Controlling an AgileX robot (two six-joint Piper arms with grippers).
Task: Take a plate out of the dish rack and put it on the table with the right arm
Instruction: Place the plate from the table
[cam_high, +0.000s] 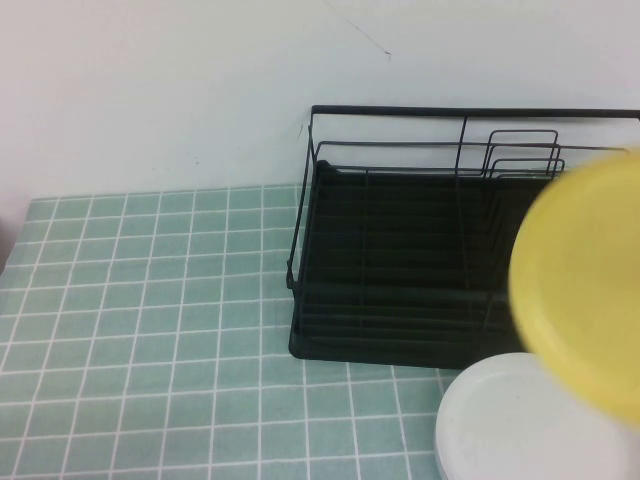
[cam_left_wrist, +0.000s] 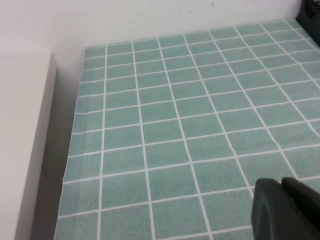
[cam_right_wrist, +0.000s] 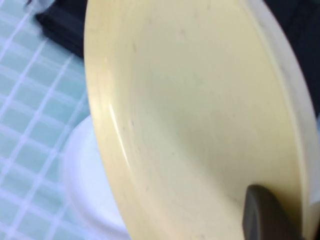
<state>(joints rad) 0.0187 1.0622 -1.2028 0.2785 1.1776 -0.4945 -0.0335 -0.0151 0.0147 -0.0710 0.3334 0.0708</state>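
— The left claw (cam_left_wrist: 285, 210), can you see it from where you stand?

— No, only its own wrist camera shows a dark corner of it, low over the counter (cam_high: 150, 330) of pale green square tiles with white grid lines, well to the left and away from everything else. I cannot tell how its fingers stand.

— And further along?

— The large black wire dish rack (cam_high: 400, 290) with its black tray base sits against the white wall, upright wire loops at its right end, a thin rail along the top.

— Where is the plate?

— The round, plain yellow plate (cam_high: 585, 290) with the shallow raised rim is up off the counter, tilted on edge in front of the rack's right part. Below it a round white plate (cam_high: 510, 425) rests flat on the tiles, just before the rack.

— And the right claw?

— The right claw (cam_right_wrist: 265, 212) pinches the yellow plate at its rim; one dark finger lies across the plate's hollow face.
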